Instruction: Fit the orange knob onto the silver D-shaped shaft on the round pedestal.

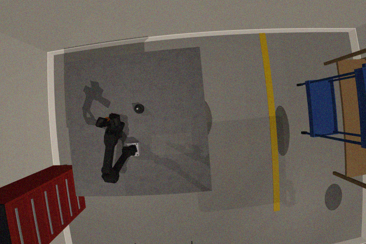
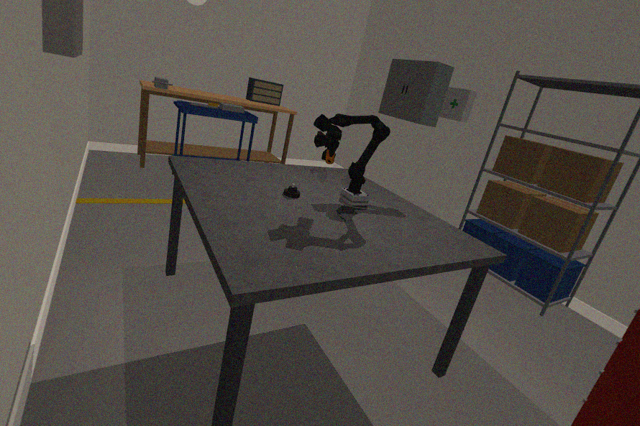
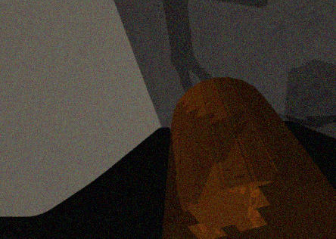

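Note:
The orange knob [image 1: 107,119] [image 2: 329,158] [image 3: 227,156] is held in my gripper [image 1: 107,119] [image 2: 328,155] [image 3: 224,135], which is shut on it with a black finger at each side in the wrist view. The knob is well above the table top. Its hole is not visible. The dark round pedestal [image 1: 141,111] [image 2: 291,194] stands on the table, to the right of the knob in the top view and lower left of it in the exterior view. Its small bright shaft [image 1: 137,108] [image 2: 293,184] points up, bare. The flat side of the shaft is too small to tell. The wrist view does not show the pedestal.
The dark table [image 1: 171,81] [image 2: 413,235] carries the arm's pale base plate [image 1: 137,153] [image 2: 354,200], nearer the arm's lower links. Shadows of the arm lie across the table. The wrist view shows a table edge with a pale surface beyond it. A red cabinet [image 1: 41,205] stands beside the table.

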Tool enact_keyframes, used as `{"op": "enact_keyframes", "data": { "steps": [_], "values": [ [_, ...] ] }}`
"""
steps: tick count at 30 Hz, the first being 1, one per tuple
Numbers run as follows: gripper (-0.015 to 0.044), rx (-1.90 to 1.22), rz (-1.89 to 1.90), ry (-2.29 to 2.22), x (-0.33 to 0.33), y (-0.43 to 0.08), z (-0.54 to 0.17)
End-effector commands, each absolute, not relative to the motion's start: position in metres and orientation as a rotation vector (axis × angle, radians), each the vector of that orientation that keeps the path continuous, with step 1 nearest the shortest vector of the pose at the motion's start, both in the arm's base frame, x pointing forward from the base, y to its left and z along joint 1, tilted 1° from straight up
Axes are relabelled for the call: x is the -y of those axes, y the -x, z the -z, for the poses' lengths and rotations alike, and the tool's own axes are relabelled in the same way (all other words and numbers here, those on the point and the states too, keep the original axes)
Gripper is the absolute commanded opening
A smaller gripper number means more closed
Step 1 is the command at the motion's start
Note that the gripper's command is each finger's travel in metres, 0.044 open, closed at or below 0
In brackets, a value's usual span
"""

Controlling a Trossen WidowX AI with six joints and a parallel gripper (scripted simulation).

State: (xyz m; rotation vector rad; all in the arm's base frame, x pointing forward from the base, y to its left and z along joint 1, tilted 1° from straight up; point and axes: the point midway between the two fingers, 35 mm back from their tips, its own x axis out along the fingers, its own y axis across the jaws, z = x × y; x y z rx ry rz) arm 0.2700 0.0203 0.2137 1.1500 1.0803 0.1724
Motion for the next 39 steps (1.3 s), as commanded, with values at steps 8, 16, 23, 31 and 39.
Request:
{"op": "enact_keyframes", "data": {
  "steps": [8, 16, 23, 31, 39],
  "values": [
    [0.0, -1.029, -0.244, -1.183, -0.0207, -0.2685, -0.217],
    [0.0, -0.989, -0.299, -1.22, -0.0197, -0.2677, -0.2148],
    [0.0, -1.013, -0.268, -1.214, -0.0188, -0.269, -0.2123],
    [0.0, -1.013, -0.268, -1.214, -0.0188, -0.269, -0.2123],
    [0.0, -1.013, -0.268, -1.214, -0.0188, -0.269, -0.2123]
  ]
}}
